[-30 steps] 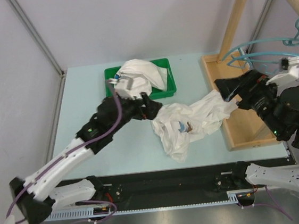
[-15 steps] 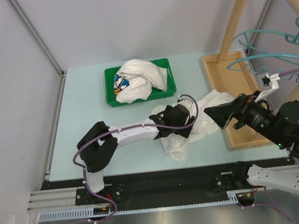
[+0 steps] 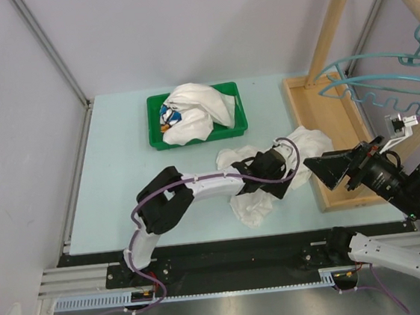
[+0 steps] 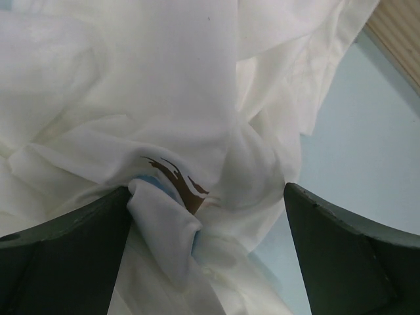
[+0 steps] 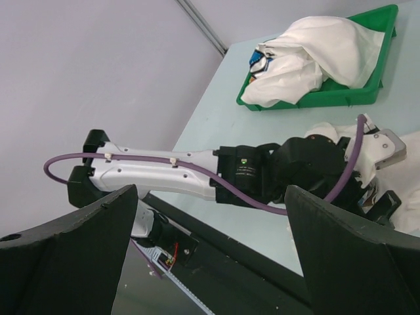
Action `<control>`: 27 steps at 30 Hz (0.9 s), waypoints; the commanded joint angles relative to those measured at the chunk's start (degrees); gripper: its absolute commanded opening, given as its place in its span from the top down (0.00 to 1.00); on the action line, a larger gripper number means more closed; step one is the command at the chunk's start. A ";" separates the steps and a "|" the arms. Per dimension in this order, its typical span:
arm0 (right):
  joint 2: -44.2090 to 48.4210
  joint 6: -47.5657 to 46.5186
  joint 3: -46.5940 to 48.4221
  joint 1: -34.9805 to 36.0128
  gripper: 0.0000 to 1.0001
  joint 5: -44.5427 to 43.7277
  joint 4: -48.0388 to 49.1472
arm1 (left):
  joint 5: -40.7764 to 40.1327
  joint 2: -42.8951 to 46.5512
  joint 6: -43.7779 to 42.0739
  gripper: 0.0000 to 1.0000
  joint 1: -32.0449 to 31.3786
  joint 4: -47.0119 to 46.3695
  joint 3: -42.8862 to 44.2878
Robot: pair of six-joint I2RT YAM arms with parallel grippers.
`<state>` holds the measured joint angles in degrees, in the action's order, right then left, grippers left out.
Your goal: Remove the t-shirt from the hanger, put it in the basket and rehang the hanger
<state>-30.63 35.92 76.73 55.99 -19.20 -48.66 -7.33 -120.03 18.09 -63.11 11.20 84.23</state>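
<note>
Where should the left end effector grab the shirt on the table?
Pinch the raised fold by the brown print, between the fingers of the open left end effector. Come straight down: the shirt lies crumpled, this ridge standing up.

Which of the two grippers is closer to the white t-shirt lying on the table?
Left. The left gripper sits on the t-shirt, open over a fold; the right gripper hangs beside its right edge.
</note>
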 commanded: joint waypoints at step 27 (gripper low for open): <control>-0.83 -4.19 1.93 -2.02 0.00 0.83 0.50 | 4.68 29.93 -2.43 1.00 24.34 -0.92 0.67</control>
<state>-30.02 34.15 76.55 54.24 -18.98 -49.41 -6.57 -99.46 19.33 -44.34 14.11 81.19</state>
